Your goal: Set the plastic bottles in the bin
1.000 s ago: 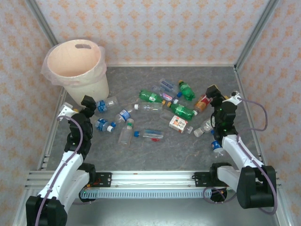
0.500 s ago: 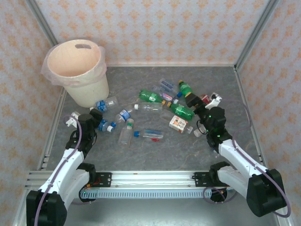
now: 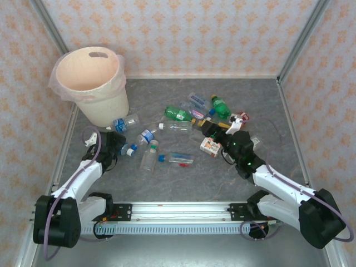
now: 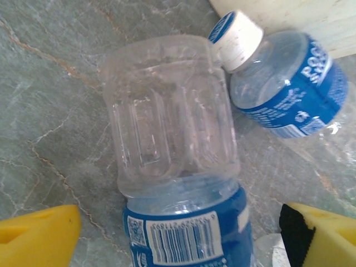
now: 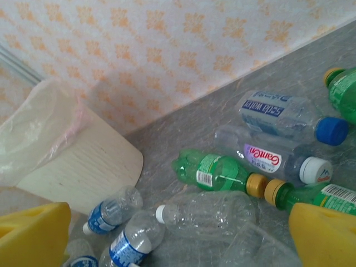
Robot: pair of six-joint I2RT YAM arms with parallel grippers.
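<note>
Near left: left gripper [image 3: 117,146], lowered to the grey table [image 3: 183,178]; jaws open, yellow fingers [image 4: 39,242] standing either side of a clear blue-labelled bottle [image 4: 178,167] lying on its side, with a gap showing at each finger. Just beyond it: second blue-labelled bottle [image 4: 278,89], white cap at the first one's base, lying just beside the foot of the bin. Near right: right gripper [image 3: 213,129], jaws spread wide, nothing between them, hanging over the right part of the heap. Mid-table: plastic bottles [image 3: 178,127], scattered on their sides, all on the table outside the bin. In the right wrist view these include a clear white-capped bottle [image 5: 206,214], a green bottle [image 5: 214,169] whose yellow cap is close to that of a second green bottle [image 5: 311,194], a clear purple-and-red-labelled bottle [image 5: 272,156] and a blue-capped soda-water bottle [image 5: 289,117]. Far left corner: bin [image 3: 103,105], cream, upright, translucent liner [image 5: 33,133] folded over the rim.
</note>
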